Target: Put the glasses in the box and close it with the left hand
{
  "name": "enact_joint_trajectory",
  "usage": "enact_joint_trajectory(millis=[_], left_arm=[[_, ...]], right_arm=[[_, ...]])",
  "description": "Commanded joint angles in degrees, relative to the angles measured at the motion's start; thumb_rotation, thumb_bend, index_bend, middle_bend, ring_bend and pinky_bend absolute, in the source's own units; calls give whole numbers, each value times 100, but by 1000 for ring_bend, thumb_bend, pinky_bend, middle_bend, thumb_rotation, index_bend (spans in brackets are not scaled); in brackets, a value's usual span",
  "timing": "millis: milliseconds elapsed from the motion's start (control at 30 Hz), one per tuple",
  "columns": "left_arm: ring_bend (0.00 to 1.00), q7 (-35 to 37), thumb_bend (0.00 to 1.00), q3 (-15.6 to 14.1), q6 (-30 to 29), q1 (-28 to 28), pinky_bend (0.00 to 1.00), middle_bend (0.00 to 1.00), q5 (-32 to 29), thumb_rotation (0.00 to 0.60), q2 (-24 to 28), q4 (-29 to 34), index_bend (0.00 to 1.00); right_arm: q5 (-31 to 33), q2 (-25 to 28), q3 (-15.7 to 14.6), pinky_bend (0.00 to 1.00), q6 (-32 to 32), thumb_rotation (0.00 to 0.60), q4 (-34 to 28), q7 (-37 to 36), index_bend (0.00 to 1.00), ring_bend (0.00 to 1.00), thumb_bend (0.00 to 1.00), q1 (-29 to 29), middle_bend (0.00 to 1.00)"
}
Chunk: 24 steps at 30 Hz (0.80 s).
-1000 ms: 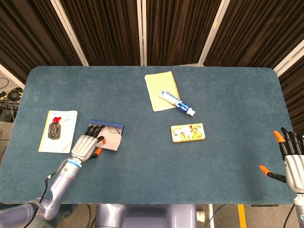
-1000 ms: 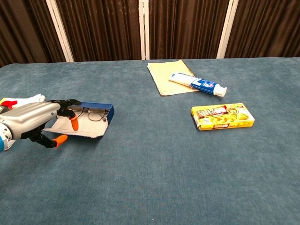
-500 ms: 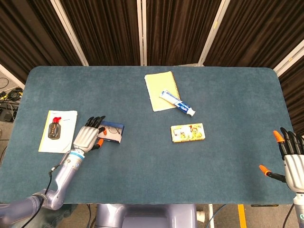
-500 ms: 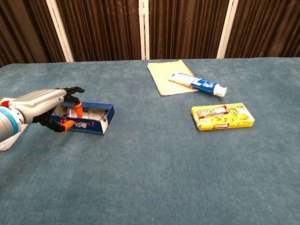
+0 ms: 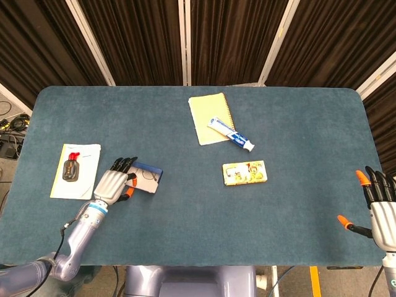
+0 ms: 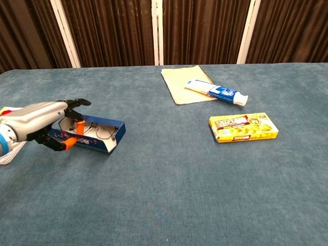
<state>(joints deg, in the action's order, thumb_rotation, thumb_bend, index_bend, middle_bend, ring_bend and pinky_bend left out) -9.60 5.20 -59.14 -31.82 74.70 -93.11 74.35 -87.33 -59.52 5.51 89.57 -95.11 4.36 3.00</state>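
Observation:
A small blue box [image 6: 107, 138] lies at the table's left front, also seen in the head view as the blue box [image 5: 150, 179]. Thin-framed glasses [image 6: 100, 131] lie inside it. Its lid flap [image 6: 72, 137] stands raised along the near-left side. My left hand [image 6: 41, 122] pinches that flap, thumb in front and a finger behind; in the head view the left hand [image 5: 114, 182] sits just left of the box. My right hand [image 5: 378, 207] hovers at the table's right edge, fingers spread, holding nothing.
A yellow notebook [image 5: 209, 119] with a toothpaste tube [image 5: 232, 134] on its corner lies at the back middle. A yellow carton [image 5: 245, 172] sits right of centre. A white sheet [image 5: 83, 164] carrying a small black and red item [image 5: 72, 168] lies left of the box.
My left hand lifted the lid flap from flat on the table to raised. The box slid slightly toward me and turned. The right hand stayed still.

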Motion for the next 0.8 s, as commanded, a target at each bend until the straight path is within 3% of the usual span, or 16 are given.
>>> enact_joint_trajectory(millis=[33, 200, 333, 500, 800], left_arm=[[0, -209, 523, -80, -120, 137, 0, 0, -20, 600, 452, 666, 637], [0, -798, 523, -172, -154, 301, 0, 0, -380, 600, 1299, 1821, 637], [0, -1122, 523, -163, 12, 245, 0, 0, -742, 600, 1624, 2338, 637], [0, -1349, 522, -56, 234, 63, 0, 0, -1177, 600, 1551, 2345, 637], [0, -1502, 522, 109, 588, -314, 0, 0, -1821, 600, 1035, 1817, 634]], right_arm=[[-8, 4, -3, 0, 5, 600, -8, -7, 0, 0, 0, -3, 0], [-34, 20, -8, 0, 31, 600, -31, -23, 0, 0, 0, -14, 0], [-31, 20, -7, 0, 28, 600, -36, -17, 0, 0, 0, -13, 0], [-19, 10, -2, 0, 18, 600, -28, 4, 0, 0, 0, -7, 0], [18, -3, 7, 0, -7, 600, -13, 28, 0, 0, 0, 1, 0]])
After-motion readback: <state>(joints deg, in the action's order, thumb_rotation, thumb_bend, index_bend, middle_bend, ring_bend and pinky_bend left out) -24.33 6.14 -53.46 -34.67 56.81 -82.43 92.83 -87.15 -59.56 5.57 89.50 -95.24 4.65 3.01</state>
